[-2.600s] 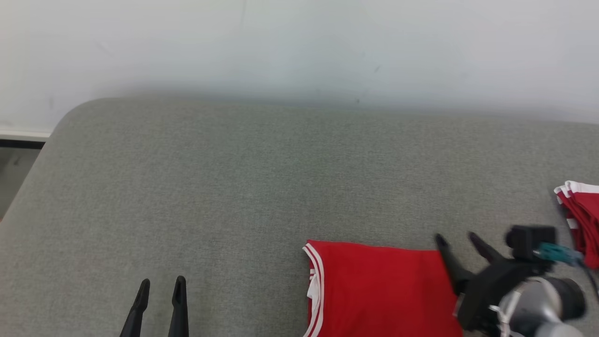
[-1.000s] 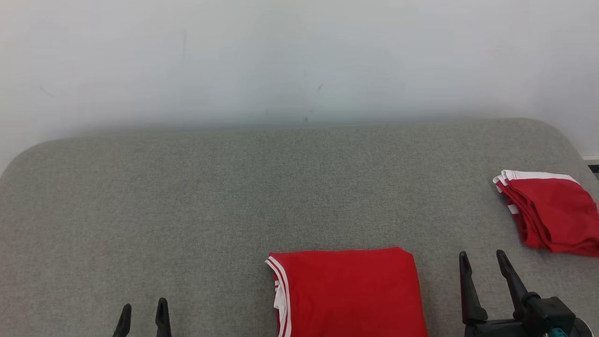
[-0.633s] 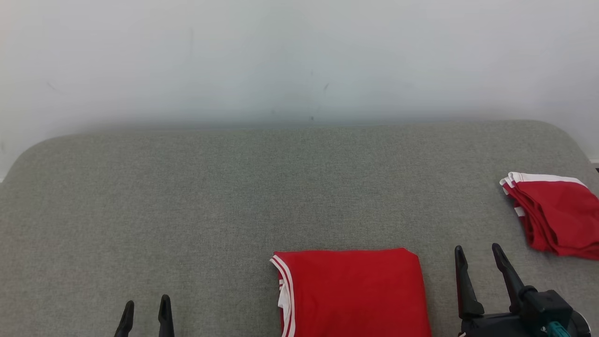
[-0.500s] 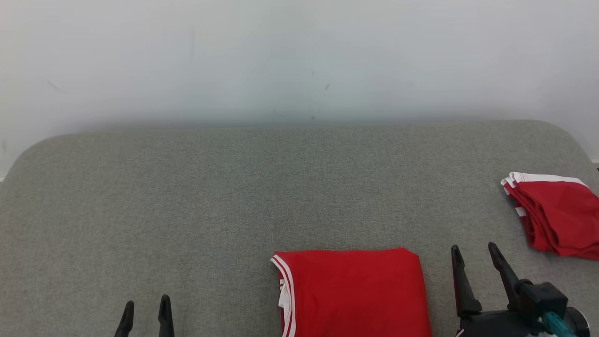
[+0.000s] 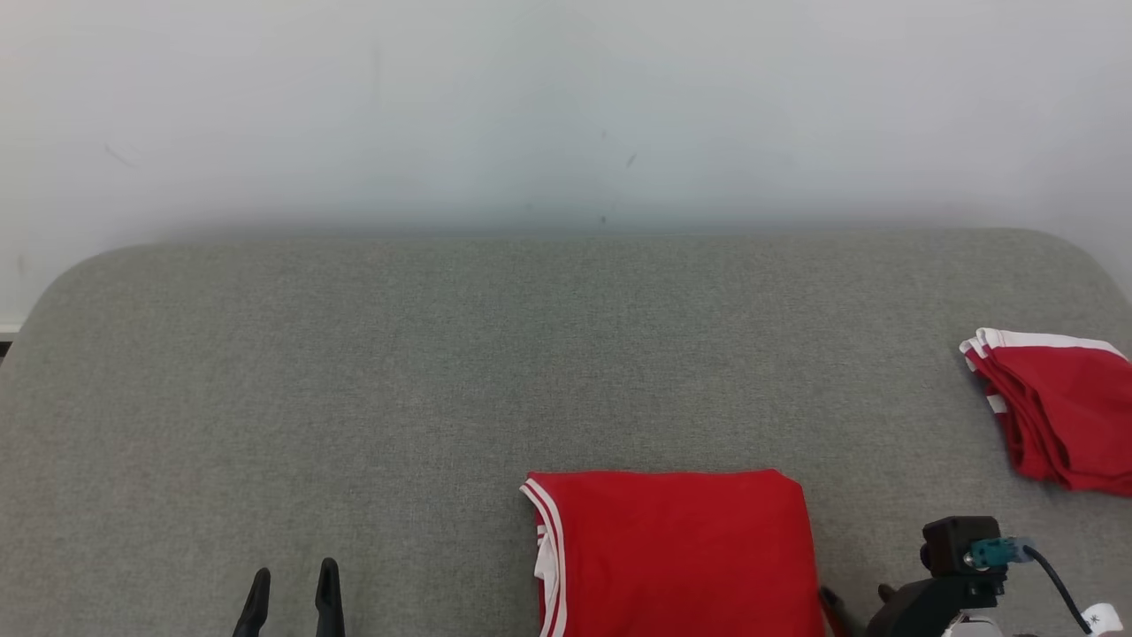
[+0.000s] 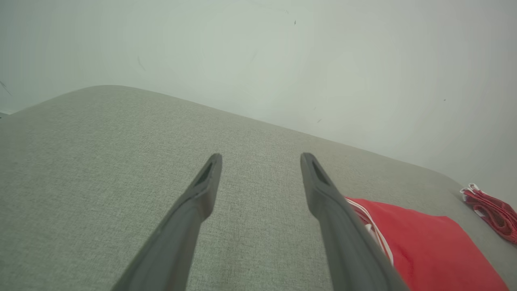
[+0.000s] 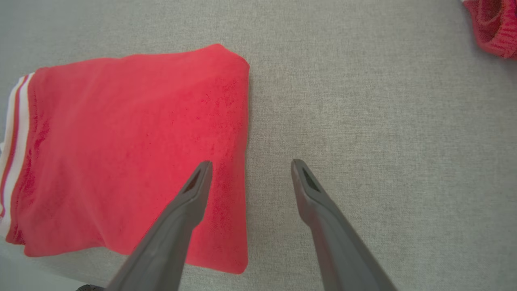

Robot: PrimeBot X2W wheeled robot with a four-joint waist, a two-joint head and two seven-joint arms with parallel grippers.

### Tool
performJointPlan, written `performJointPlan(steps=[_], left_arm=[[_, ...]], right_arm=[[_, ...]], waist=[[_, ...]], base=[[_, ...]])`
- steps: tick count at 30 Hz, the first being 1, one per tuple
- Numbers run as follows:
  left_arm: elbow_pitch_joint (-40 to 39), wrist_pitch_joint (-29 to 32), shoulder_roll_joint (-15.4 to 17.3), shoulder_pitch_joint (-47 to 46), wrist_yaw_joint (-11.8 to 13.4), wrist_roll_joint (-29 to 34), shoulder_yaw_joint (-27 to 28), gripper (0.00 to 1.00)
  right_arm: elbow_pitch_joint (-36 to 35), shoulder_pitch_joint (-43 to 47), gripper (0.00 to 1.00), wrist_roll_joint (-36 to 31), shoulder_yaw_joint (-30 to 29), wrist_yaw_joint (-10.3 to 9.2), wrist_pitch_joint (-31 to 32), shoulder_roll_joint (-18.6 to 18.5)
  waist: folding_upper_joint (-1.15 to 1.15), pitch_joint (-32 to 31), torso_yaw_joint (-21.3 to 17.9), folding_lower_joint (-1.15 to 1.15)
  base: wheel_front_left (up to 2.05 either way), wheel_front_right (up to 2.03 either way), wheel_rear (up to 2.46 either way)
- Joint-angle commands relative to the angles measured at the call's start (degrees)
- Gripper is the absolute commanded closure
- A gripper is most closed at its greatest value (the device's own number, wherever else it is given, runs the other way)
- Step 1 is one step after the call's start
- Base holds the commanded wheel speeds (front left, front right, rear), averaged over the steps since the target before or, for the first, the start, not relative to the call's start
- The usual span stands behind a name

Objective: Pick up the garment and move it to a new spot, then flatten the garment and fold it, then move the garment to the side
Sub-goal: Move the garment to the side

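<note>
two red garments lie on the grey fabric-covered worktop (image 5: pixel 354 372). the one in hand, as i judge it, is the folded red jersey-like garment with white striped trim (image 5: pixel 672 553). it is a neat rectangle at the near edge of the worktop, a little right of centre in the head view, with its striped edge turned to the robot's left. a second red garment with white trim (image 5: pixel 1061 411), loosely folded, sits well apart at the far right.

the left end effector (image 6: pixel 261 157) is released and empty. its two dark fingers are spread over bare fabric, well to the left of the folded garment. the right end effector (image 7: pixel 251 163) is also released and empty. in its wrist view one finger hangs over the garment's right-hand margin and the other over bare worktop, so the jaws straddle the folded edge. whether either finger touches the cloth i cannot tell.

from how things lie, the picking up, flattening and folding look done: the garment is squared, layered and smooth. what is left is the last step, moving it to the side. the right end effector seems placed for that. the move would call for a pinch through all the layers at that edge so the fold does not fall open. the other garment at the right may mark where finished pieces go, though that is a guess.
</note>
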Motion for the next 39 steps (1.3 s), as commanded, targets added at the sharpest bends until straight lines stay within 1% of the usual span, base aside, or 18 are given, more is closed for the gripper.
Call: performJointPlan(steps=[1,4,9,14,19,24,25,26,27,28,34,39], left_arm=[[0.0,-0.1,-0.1,0.1,0.1,-0.3,-0.1,0.0],[-0.2,-0.1,0.0,-0.1,0.1,-0.4,-0.3,0.0],[-0.4,-0.1,0.3,-0.7,0.1,-0.3,-0.7,0.0],[-0.3,-0.1,0.4,-1.2,0.1,-0.3,-1.0,0.0],[-0.1,-0.1,0.3,-1.4,0.1,-0.4,-1.2,0.0],[-0.2,-0.1,0.3,-1.4,0.1,-0.5,-1.2,0.0],[-0.2,-0.1,0.3,-1.3,0.1,-0.5,-1.1,0.0],[-0.2,-0.1,0.3,-1.2,0.1,-0.6,-1.0,0.0],[-0.2,-0.1,0.3,-1.1,0.1,-0.6,-1.0,0.0],[-0.3,-0.1,0.3,-1.0,0.1,-0.6,-1.0,0.0],[-0.6,-0.1,0.2,-1.5,0.1,-0.5,-1.0,0.0],[-1.3,-0.1,0.1,-3.2,0.1,-0.5,-1.9,0.0]], right_arm=[[-0.6,0.5,0.0,0.1,0.4,-0.14,3.3,0.0],[-0.7,-0.5,0.0,0.8,0.7,-0.14,6.0,-0.1],[2.0,-2.5,0.0,-0.5,-0.2,-0.14,6.3,-0.1],[7.3,-5.2,0.0,-1.8,-1.3,-0.14,6.1,0.0],[13.2,-7.1,0.0,0.1,-0.3,-0.14,5.7,0.0],[16.5,-8.1,0.0,-0.4,0.0,-0.14,5.2,0.0],[17.0,-8.2,0.25,-0.4,0.2,-0.14,5.0,0.0],[17.4,-8.3,0.66,-0.5,0.4,-0.14,4.8,0.0],[17.5,-8.7,0.87,-0.9,0.4,-0.14,4.4,0.0],[17.7,-9.1,1.0,-1.4,0.2,-0.14,3.9,0.0],[17.4,-12.6,1.0,-4.5,-0.5,-0.14,2.3,-0.1],[18.5,-20.1,1.0,-9.2,-0.6,-0.14,2.3,-0.2]], waist=[[0.0,0.2,0.4,0.0],[0.0,0.6,0.9,0.0],[0.0,1.4,2.2,0.0],[0.0,2.0,3.5,0.0],[0.0,2.1,5.4,0.0],[0.0,2.5,6.4,0.0],[0.0,2.5,6.5,0.0],[0.0,2.6,6.6,0.0],[0.0,2.6,6.7,0.0],[0.0,2.7,6.7,0.0],[0.0,3.2,5.7,0.0],[0.0,4.4,4.5,0.0]], base=[[0.0,0.0,0.0],[0.0,0.0,0.0],[0.0,0.0,0.0],[0.0,0.0,0.0],[0.0,0.0,0.0],[0.0,0.0,0.0],[0.0,0.0,0.0],[0.0,0.0,0.0],[0.0,0.0,0.0],[0.0,0.0,0.0],[0.0,0.0,0.0],[0.0,0.0,0.0]])
